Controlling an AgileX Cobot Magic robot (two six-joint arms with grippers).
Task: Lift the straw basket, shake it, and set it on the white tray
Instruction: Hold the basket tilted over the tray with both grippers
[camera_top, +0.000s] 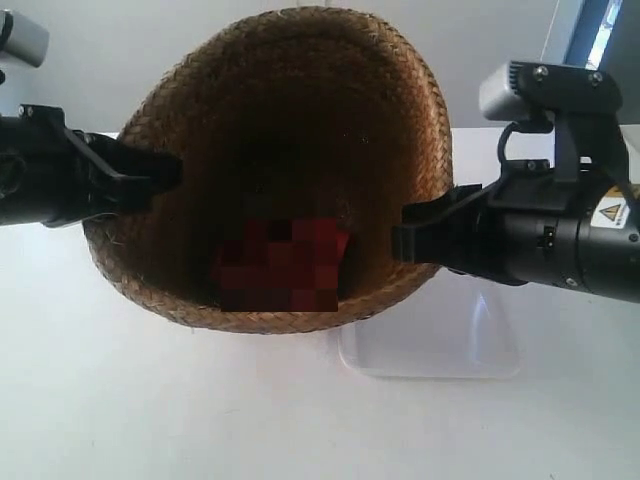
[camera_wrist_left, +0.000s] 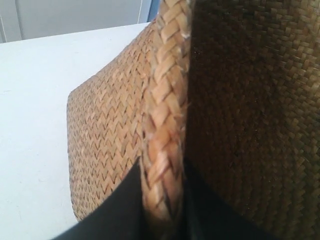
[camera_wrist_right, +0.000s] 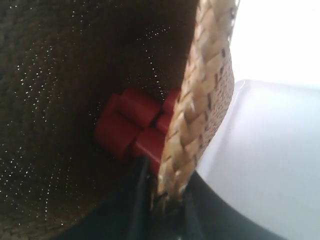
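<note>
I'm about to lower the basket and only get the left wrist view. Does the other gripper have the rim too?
Observer: Yes. The right gripper pinches the rim of the straw basket, one finger inside, one outside.
Operator: Where's the tray?
Observer: The white tray lies on the table, on the side that the right gripper holds, partly hidden by the basket in the exterior view.
Operator: Anything in the basket?
Observer: Red pieces lie inside it, close to the right gripper's inner finger.
</note>
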